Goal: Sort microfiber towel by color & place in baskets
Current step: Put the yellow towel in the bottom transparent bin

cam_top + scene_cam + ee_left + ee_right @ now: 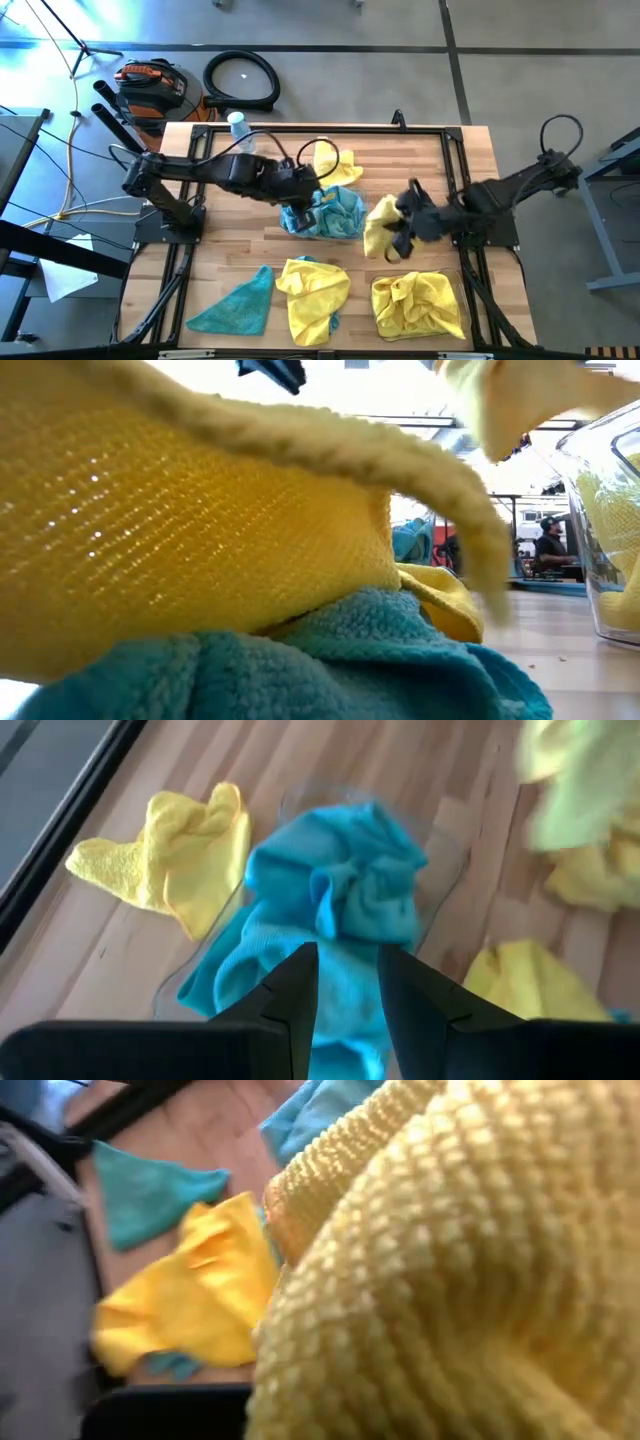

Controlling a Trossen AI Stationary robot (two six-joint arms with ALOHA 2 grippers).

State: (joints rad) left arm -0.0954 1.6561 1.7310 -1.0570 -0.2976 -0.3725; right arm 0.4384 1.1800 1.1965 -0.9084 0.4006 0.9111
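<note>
My left gripper (pixel 300 212) (pixel 348 985) is open by a narrow gap, right over the teal towels (pixel 330 213) (pixel 350 890) heaped in a clear basket (pixel 440 870) at mid-table. My right gripper (pixel 405 228) is shut on a yellow towel (pixel 381 228) (pixel 450 1280) just right of that basket; the towel fills the right wrist view and hides the fingers. The second basket (pixel 465 300) (pixel 605 510) near the front right holds yellow towels (pixel 418 303). Other towels lie on the table: a yellow one (pixel 337 165) at the far side, a yellow one (pixel 313 290) over a teal one in front, and a teal one (pixel 235 305) front left. My left gripper: its fingertips (pixel 305 980) stand at the near end of the teal heap (pixel 345 1020), pointing down at a slant from the table's left; I cannot tell whether they touch the cloth. My right gripper holds the yellow towel at its upper part (pixel 392 222), reaching in from the table's right. The cloth itself hides the place of contact. The towel is lifted and hangs bunched beside the fingers (pixel 500 405).
A clear plastic bottle (pixel 240 130) stands at the far left of the table. A dark frame rail (pixel 452 180) runs around the wooden top. Bare wood (pixel 230 235) shows left of the mid-table basket. A person (pixel 550 545) sits in the room beyond.
</note>
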